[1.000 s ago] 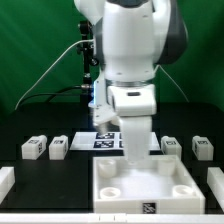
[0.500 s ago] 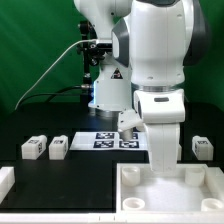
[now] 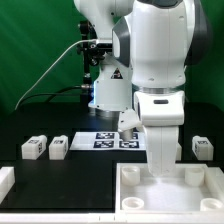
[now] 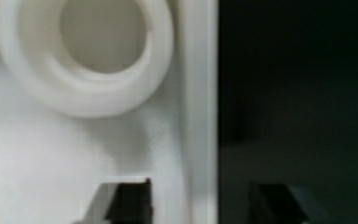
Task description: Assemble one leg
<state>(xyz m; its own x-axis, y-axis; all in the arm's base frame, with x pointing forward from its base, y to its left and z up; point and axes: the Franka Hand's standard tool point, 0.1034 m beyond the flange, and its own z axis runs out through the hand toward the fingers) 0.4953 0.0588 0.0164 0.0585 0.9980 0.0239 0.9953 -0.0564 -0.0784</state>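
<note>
The gripper (image 4: 197, 205) reaches down at the white tray (image 3: 170, 192), which lies on the bench (image 3: 75, 172) in front of the marker board (image 3: 108, 139) and toward the exterior view's right. Its fingertips (image 4: 123, 203) stand apart on either side of the tray's wall, but whether they pinch the wall cannot be told. One leg (image 3: 34, 148) and a second leg (image 3: 58, 148) sit untouched just to the exterior view's left of the marker board, and a third leg (image 3: 203, 147) lies well to its right.

Tray (image 3: 128, 190) wall sits between pincer (image 4: 197, 205) fingers (image 4: 123, 205). Bare tabletop (image 3: 85, 172) at tray's 9 o'clock; nearest leg (image 3: 58, 147) at 12 o'clock.
</note>
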